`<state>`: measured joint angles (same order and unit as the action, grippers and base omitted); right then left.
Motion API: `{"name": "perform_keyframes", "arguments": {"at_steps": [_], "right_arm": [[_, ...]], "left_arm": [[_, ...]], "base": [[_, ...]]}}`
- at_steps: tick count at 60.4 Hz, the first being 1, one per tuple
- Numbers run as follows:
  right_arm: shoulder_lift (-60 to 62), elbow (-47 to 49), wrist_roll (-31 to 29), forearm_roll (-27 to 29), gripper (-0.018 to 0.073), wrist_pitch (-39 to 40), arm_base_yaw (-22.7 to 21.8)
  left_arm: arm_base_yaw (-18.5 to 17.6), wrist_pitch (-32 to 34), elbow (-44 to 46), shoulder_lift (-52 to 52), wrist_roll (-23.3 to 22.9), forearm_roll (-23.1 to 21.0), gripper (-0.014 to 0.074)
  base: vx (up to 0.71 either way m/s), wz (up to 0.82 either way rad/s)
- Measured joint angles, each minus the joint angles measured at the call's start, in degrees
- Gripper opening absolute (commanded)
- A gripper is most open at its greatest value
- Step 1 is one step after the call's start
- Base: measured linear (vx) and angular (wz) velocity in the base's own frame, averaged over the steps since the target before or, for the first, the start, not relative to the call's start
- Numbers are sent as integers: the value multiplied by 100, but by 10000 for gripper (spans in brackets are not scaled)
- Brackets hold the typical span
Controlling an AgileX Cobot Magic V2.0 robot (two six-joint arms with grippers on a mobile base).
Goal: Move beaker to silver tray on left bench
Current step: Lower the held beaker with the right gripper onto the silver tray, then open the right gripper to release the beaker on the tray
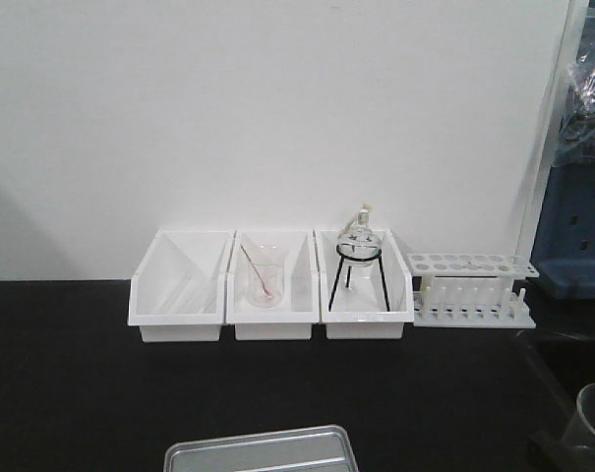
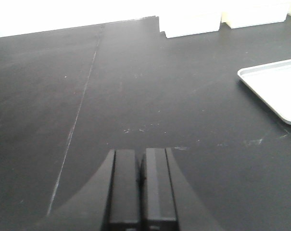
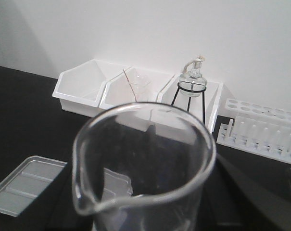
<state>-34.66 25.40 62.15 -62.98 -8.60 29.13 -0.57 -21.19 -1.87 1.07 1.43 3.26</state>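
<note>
Close before the right wrist camera, one small clear glass beaker [image 3: 145, 163] fills the view. The right claw's dark finger [image 3: 253, 192] shows beside it, and the claw grips it. The left claw [image 2: 141, 185] is pressed closed, holding nothing, over the matte black tabletop [image 2: 111, 96]. One shallow grey metal tray [image 1: 258, 450] lies well left of the beaker. Farther back stand three white plastic bins [image 1: 179, 300], one white test-tube rack [image 1: 471, 290], then a plain white wall [image 1: 277, 108].

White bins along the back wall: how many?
3, in a row: left bin empty, middle bin holds a stained beaker, right bin holds a flask on a stand.
</note>
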Motion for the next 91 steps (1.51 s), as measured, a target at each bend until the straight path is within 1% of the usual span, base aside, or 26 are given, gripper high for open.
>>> {"name": "perform_keyframes", "arguments": {"at_steps": [23, 32, 38, 46, 51, 54, 56, 63, 65, 69, 71, 73, 77, 83, 91], "right_arm": [[0, 0, 0, 0, -11, 17, 0], [-57, 0, 0, -24, -11, 408, 0], [-428, 10, 5, -87, -11, 667, 0], [-1588, 71, 5, -166, -11, 860, 0], [-2541, 236, -73, -273, -11, 1308, -10], [-3123, 459, -220, -332, -11, 1771, -46], [-3544, 635, -353, -343, -11, 2214, -123], [-4917, 1196, -751, -215, -11, 4229, -516], [-5346, 1417, -863, -108, -11, 5013, -702], [-6159, 1736, -1143, 61, -11, 5960, -938], [-6452, 1899, -1252, 154, -11, 6305, -1035], [-6787, 2047, -1376, 253, -11, 6501, -1102], [-7295, 2270, -1562, 391, -11, 6566, -1157], [-7863, 2517, -1886, 455, -11, 6374, -1179], [-8132, 2641, -2529, 594, -11, 6082, -1179]], "left_arm": [[0, 0, 0, 0, 0, 0, 1], [0, 0, 0, 0, 0, 0, 1], [0, 0, 0, 0, 0, 0, 1], [0, 0, 0, 0, 0, 0, 1], [0, 0, 0, 0, 0, 0, 1], [0, 0, 0, 0, 0, 0, 1], [0, 0, 0, 0, 0, 0, 1], [0, 0, 0, 0, 0, 0, 1], [0, 0, 0, 0, 0, 0, 1], [0, 0, 0, 0, 0, 0, 1], [0, 0, 0, 0, 0, 0, 1], [0, 0, 0, 0, 0, 0, 1], [0, 0, 0, 0, 0, 0, 1], [0, 0, 0, 0, 0, 0, 1], [0, 0, 0, 0, 0, 0, 1]], "base": [[0, 0], [0, 0], [0, 0], [0, 0], [0, 0], [0, 0], [0, 0], [0, 0], [0, 0], [0, 0], [0, 0], [0, 0], [0, 0], [0, 0], [0, 0]]}}
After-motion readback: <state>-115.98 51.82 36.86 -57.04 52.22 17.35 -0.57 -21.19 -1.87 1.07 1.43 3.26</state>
